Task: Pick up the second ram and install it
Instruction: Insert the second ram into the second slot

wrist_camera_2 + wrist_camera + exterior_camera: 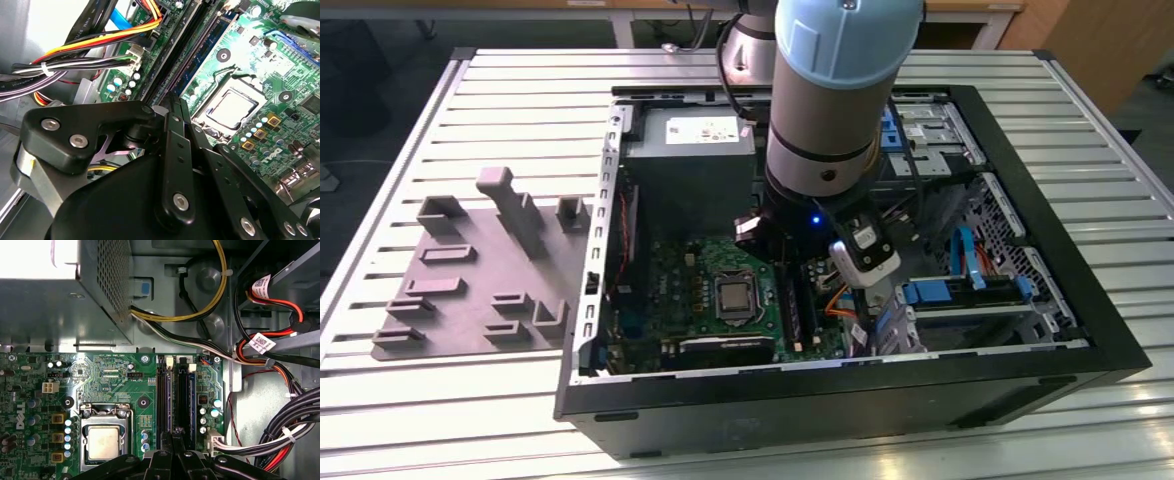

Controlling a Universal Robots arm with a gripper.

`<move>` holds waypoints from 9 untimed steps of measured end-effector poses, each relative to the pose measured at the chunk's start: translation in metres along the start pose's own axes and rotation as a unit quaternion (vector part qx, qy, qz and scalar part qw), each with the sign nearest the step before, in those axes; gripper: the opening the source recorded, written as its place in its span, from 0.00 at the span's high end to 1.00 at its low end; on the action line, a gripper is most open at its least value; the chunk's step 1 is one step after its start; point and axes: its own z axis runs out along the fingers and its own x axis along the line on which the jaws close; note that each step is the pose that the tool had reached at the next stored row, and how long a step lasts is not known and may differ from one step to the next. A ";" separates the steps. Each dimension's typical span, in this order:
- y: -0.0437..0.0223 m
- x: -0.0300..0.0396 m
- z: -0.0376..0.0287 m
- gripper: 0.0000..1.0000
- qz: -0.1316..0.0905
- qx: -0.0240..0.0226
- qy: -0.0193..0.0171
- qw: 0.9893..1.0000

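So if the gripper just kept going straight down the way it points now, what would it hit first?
Most likely the memory slots on the motherboard: in both wrist views the gripper sits directly over them, beside the processor socket. How much gap remains is hard to judge.

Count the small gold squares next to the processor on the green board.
3. The gold squares form one row beside the processor, on the side away from the memory slots: one end, middle, other end. None looks hidden.

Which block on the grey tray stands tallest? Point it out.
The long block in the grey tray's back row; it rises above the shorter blocks flanking it.
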 end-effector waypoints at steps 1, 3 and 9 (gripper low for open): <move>0.0000 0.0000 0.0000 0.89 0.000 0.000 0.000 1.000; 0.0000 0.0000 0.0000 0.89 0.000 0.000 0.000 1.000; -0.0001 0.0000 0.0016 0.89 0.000 0.000 0.000 1.000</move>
